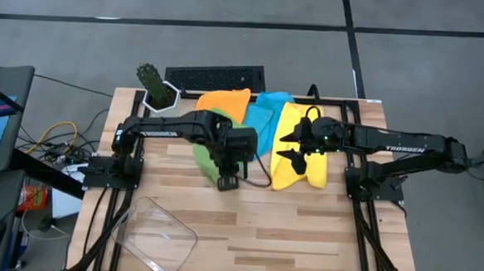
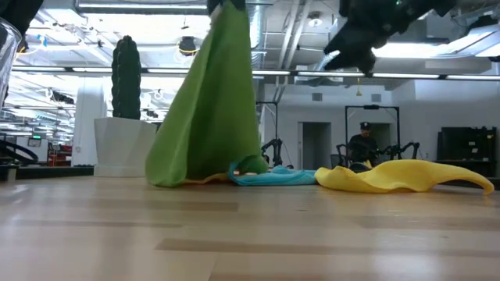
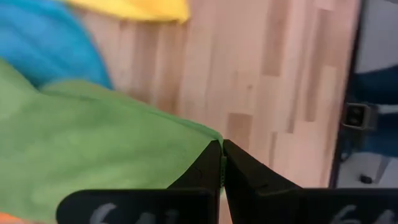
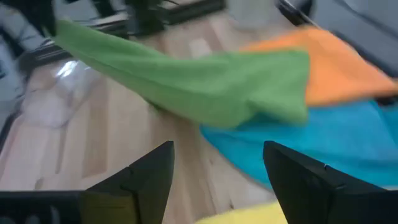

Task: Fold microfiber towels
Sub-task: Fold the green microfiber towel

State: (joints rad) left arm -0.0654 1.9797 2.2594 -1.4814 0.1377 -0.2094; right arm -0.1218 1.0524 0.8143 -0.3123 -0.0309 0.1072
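Observation:
The green towel [image 2: 207,109] hangs from my left gripper [image 3: 222,152], which is shut on it above the table's middle [image 1: 226,181]. Its lower end [image 2: 180,176] rests on the table beside the pile. The orange towel [image 1: 225,101], the light blue towel [image 1: 268,114] and the yellow towel [image 1: 295,159] lie spread and overlapping at the far middle. My right gripper [image 4: 217,168] hovers open over the yellow towel [image 1: 301,147], touching nothing. My left gripper pinches a corner of the green towel [image 3: 208,142] between its two shut fingers. The fingers point steeply down. The towel drapes away below them in a long slope, its far end still on the table by the orange and blue towels.
A cactus in a white pot [image 1: 155,88] and a black keyboard [image 1: 216,76] stand at the far edge. A clear plastic bin [image 1: 158,231] lies at the near left. Bare wood lies along the near side [image 1: 303,238]. A person [image 2: 361,142] sits far behind.

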